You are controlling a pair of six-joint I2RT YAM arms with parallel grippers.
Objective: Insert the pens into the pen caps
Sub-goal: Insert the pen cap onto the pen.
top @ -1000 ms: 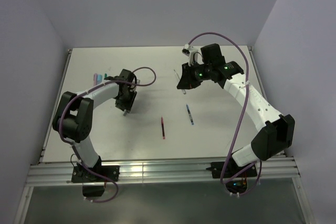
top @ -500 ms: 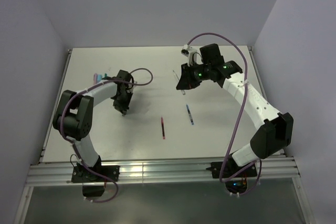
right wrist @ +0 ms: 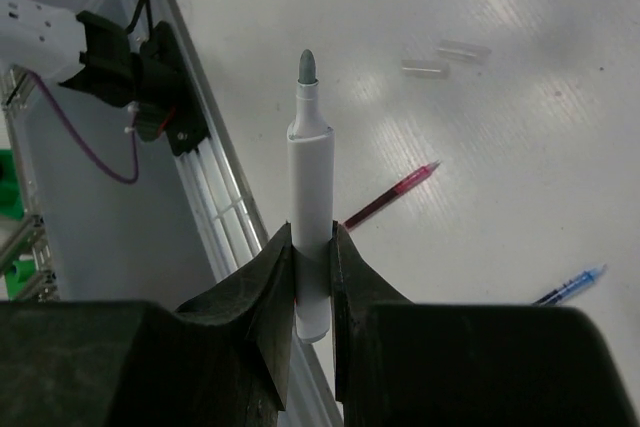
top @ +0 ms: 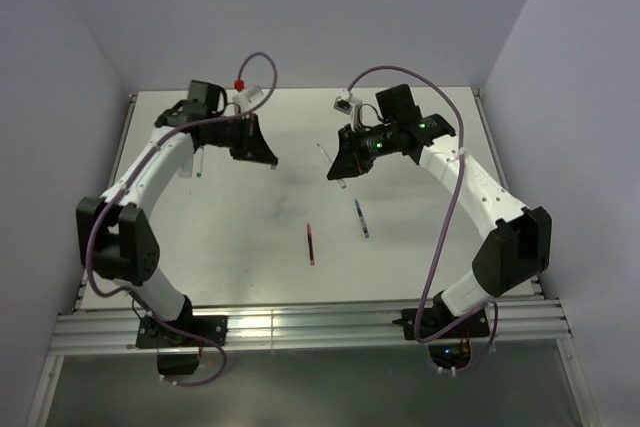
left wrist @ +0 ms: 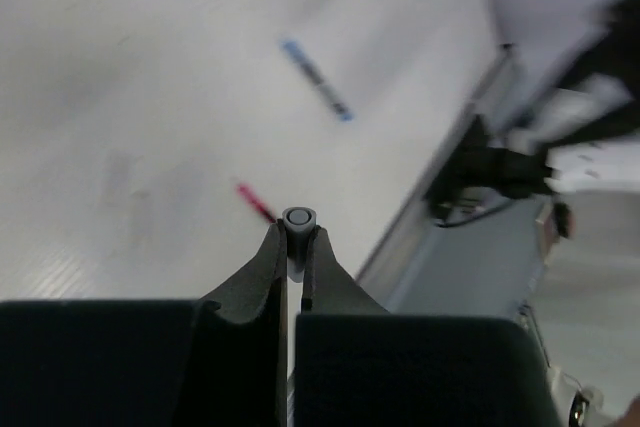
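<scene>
My left gripper (left wrist: pixel 296 232) is shut on a short grey-white pen cap (left wrist: pixel 298 217), seen end-on at the fingertips. In the top view that gripper (top: pixel 270 158) is raised over the far left of the table and points toward the right arm. My right gripper (right wrist: pixel 312 237) is shut on a white pen (right wrist: pixel 309 172) with a grey-green tip that sticks out beyond the jaws. From above, the right gripper (top: pixel 341 169) faces the left one across a gap. A red pen (top: pixel 310 244) and a blue pen (top: pixel 361 218) lie loose on the table in front.
Two pale caps (right wrist: pixel 445 59) lie side by side on the table in the right wrist view. A small light blue piece (top: pixel 197 163) shows beside the left forearm. The metal rail (top: pixel 300 325) runs along the near table edge, and walls close in on three sides.
The left gripper closed on the cap down at the table, then rose and swung back and to the right. The right gripper shifted slightly left, still holding its pen.
</scene>
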